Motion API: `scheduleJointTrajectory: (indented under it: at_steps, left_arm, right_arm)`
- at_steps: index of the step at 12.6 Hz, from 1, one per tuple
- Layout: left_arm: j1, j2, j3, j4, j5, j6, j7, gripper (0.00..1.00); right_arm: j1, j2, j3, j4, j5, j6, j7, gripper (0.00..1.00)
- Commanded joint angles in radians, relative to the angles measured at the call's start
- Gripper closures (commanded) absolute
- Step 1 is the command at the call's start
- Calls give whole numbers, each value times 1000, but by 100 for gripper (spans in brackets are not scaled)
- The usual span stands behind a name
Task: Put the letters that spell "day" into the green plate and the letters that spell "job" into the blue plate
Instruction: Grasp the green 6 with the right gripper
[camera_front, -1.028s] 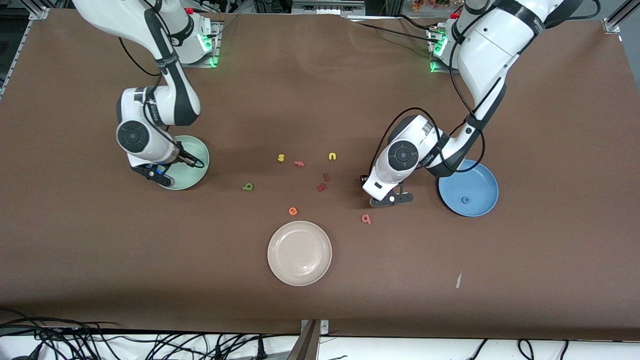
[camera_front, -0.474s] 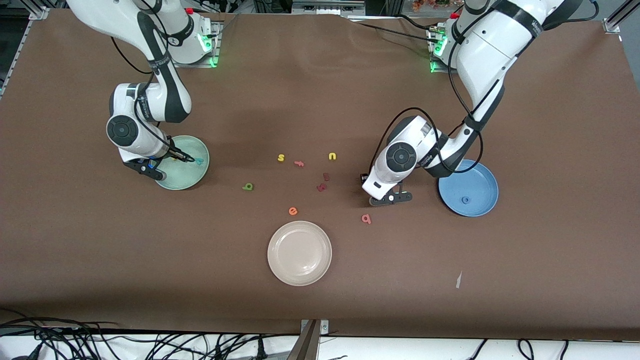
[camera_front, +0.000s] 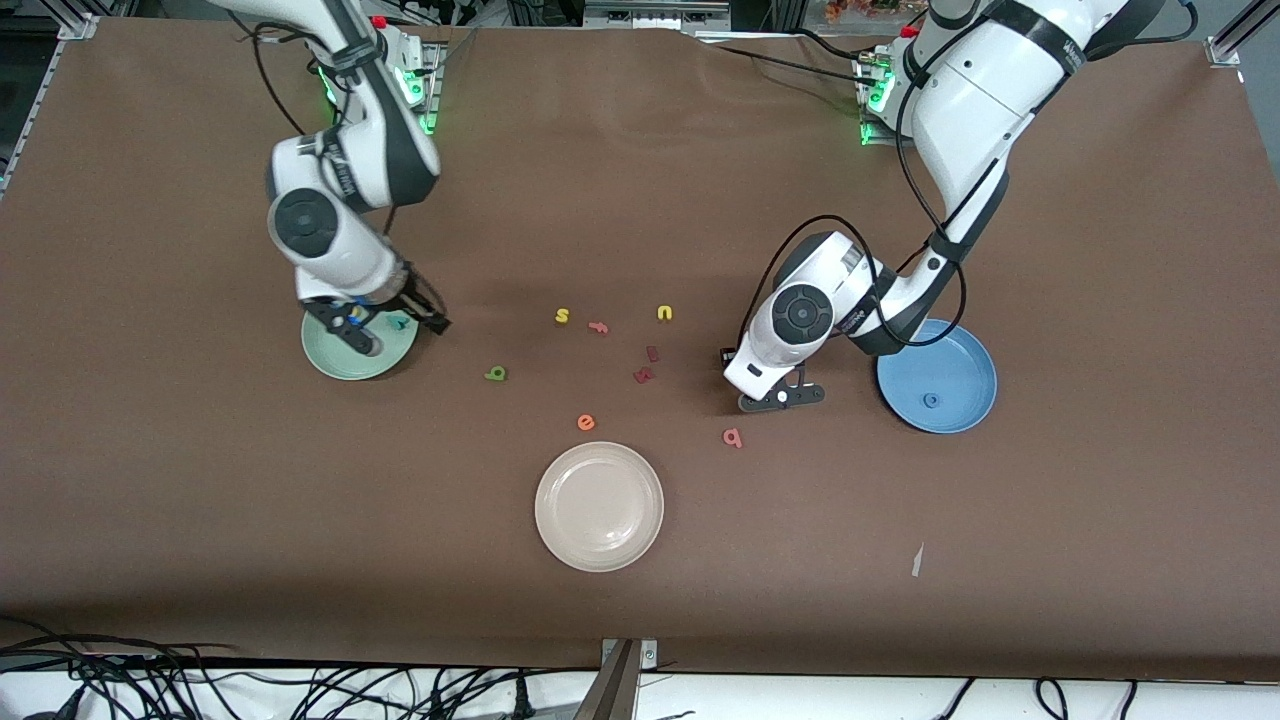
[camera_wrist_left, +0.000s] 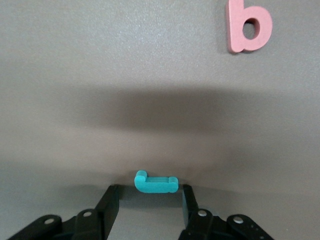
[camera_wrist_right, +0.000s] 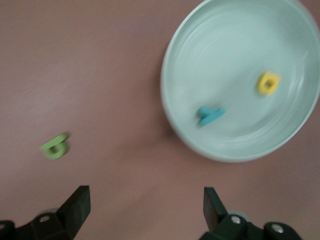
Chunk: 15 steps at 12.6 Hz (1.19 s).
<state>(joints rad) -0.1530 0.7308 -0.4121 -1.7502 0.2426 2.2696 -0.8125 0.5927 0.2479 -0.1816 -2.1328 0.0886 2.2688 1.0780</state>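
Now the right gripper (camera_front: 392, 327) hangs with its fingers wide apart over the green plate (camera_wrist_right: 200, 60), where the teal y (camera_wrist_right: 210, 115) and yellow a (camera_wrist_right: 268, 82) lie. Down at the table, the left gripper (camera_wrist_left: 148, 202) brackets the teal j (camera_wrist_left: 156, 183), jaws apart; the pink b (camera_wrist_left: 248, 25) is near

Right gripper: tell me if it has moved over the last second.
Yes. The right gripper has swung from the green plate's right-arm-end rim across it to the rim nearest the loose letters, fingers open, leaving the teal y in the plate.

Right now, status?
Right gripper open over green plate, y and a in. Left gripper straddling j, open. b on table.
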Motion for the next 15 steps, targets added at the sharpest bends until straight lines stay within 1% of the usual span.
scheduleJointTrajectory:
  at_steps: [1, 2, 3, 4, 6, 8, 10, 12, 14, 15]
  left_arm:
    - [-3, 13, 3, 21, 20, -16, 4, 50]
    - [-3, 13, 3, 21, 21, -16, 4, 53]
    - [-3, 13, 3, 23, 21, -16, 3, 56]
    - [-3, 13, 3, 23, 21, -16, 3, 60]
    - [-3, 13, 3, 23, 21, -16, 4, 64]
    - [-3, 13, 3, 23, 21, -16, 6, 66]
    - [-2, 12, 3, 23, 21, -16, 4, 68]
    - [-2, 12, 3, 23, 21, -16, 4, 69]
    - [0, 10, 3, 23, 21, -16, 1, 68]
    - [1, 7, 3, 23, 21, -16, -4, 67]
  right_arm:
    - [27, 132, 79, 150, 25, -2, 275, 0]
    - [50, 167, 96, 187, 25, 0, 343, 0]
    - [77, 203, 96, 215, 23, 1, 393, 0]
    - [88, 224, 96, 227, 22, 3, 407, 0]
    - [84, 219, 90, 232, 19, -5, 381, 0]
    - [82, 214, 74, 243, 17, -5, 349, 0]
    - [81, 241, 74, 261, 7, 20, 343, 0]
    - [46, 312, 73, 350, 2, 41, 285, 1]
    - [-5, 324, 71, 361, 3, 40, 203, 2]
    - [-43, 329, 71, 361, 2, 41, 163, 4]
